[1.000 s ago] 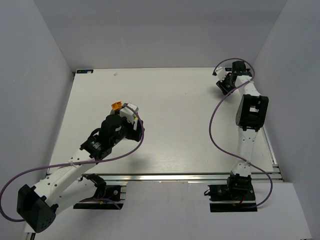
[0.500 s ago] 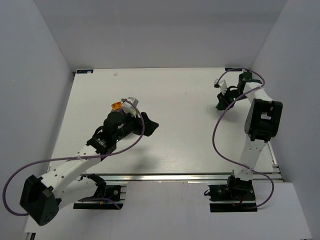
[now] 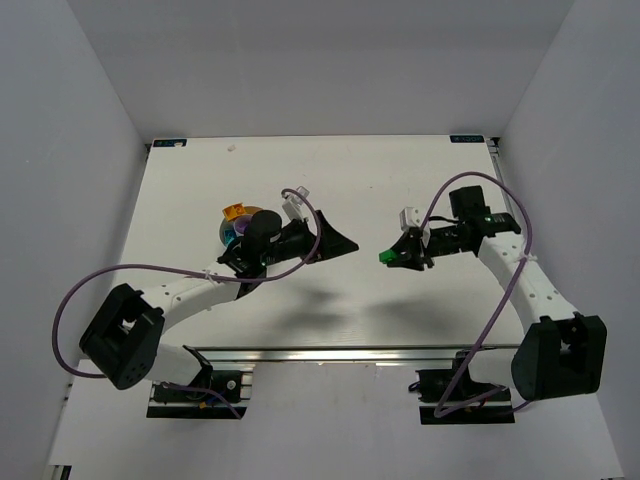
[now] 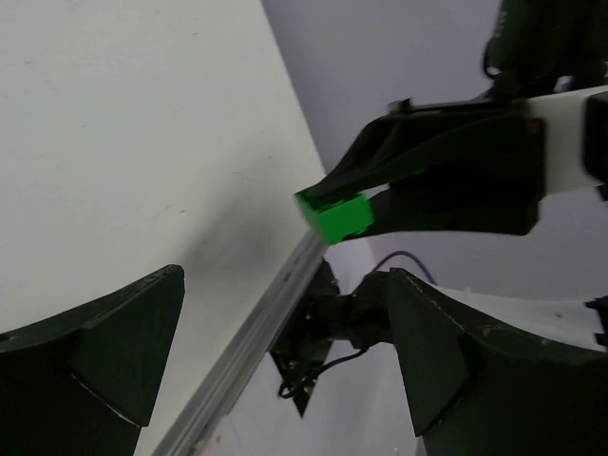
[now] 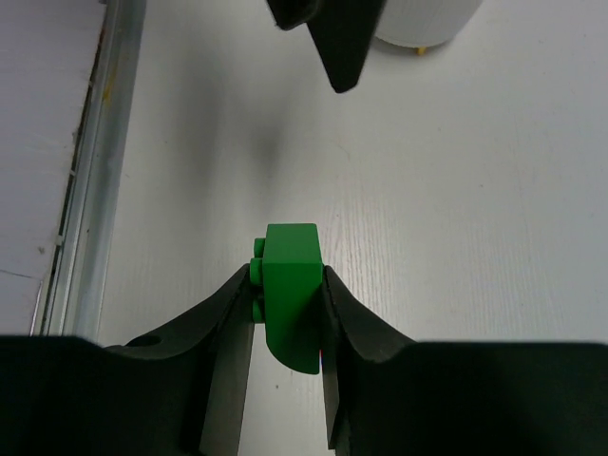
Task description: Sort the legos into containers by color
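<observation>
So in the last second the right arm swung in from the far right corner of the flat white tabletop [image 3: 200, 180] to the middle. The right tool [image 3: 397, 257] was clamped on a tiny studded plastic green brick [image 5: 290, 294], which looked to be held up off the surface.

Meanwhile the left arm, which had been parked over the small round white divided bowl [image 5: 423, 21], turned toward the middle. The left tool [image 3: 338, 241] was spread wide with nothing in it, tips aimed at the green brick but not touching it. The bowl sat just behind it, with an orange brick [image 3: 233, 211] at its far edge and bits of cyan and purple showing inside.

My read: this was a handoff being set up, since the bowl was on the left arm's side. Green wasn't sorted yet, and I couldn't tell which compartment it was meant for.
</observation>
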`<state>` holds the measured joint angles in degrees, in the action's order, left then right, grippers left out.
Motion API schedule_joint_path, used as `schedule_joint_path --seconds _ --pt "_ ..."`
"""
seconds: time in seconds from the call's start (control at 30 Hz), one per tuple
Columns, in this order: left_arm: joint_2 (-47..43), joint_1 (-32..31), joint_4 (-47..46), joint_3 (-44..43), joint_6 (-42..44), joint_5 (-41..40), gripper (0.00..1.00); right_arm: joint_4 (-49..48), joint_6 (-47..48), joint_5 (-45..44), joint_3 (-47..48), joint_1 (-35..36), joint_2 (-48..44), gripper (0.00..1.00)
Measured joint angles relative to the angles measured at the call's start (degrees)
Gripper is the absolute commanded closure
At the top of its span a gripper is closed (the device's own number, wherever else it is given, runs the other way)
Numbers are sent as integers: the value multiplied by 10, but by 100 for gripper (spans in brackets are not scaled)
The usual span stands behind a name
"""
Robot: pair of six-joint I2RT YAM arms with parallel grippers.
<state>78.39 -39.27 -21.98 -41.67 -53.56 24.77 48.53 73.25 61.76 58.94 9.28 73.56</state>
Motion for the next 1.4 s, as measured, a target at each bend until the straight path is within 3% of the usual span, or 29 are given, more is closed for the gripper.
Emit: schedule_joint_path --seconds 0.27,0.47,0.77,0.93,1.1,1.2,1.27,1.3,1.33,1.4 --pt "8 -19 -61 -16 -64 19 4 -104 -106 -8 -43 72 -32 100" --pt "37 -34 -39 -30 -79 21 10 -184 -196 -44 -43 120 -31 99" --pt "49 -44 30 -51 -74 6 29 -232 -262 -105 -43 158 -23 99" --pt "53 -48 58 -68 -62 -9 49 -238 -270 -128 -43 171 -23 99" --pt "67 -48 71 -77 -60 -14 62 -238 -274 -154 -43 176 -21 97" --pt "67 -48 79 -80 -58 -15 76 -238 -274 -160 -43 179 -21 87" --pt "67 -48 83 -81 -56 -16 86 -238 -274 -164 -43 181 -21 60" --pt "67 -48 85 -82 -54 -17 96 -238 -275 -165 -43 182 -21 39" --pt "67 -48 90 -84 -49 -19 98 -238 -277 -164 -43 182 -21 26" --pt "67 -48 113 -91 -33 -28 100 -243 -283 -164 -43 184 -22 13"
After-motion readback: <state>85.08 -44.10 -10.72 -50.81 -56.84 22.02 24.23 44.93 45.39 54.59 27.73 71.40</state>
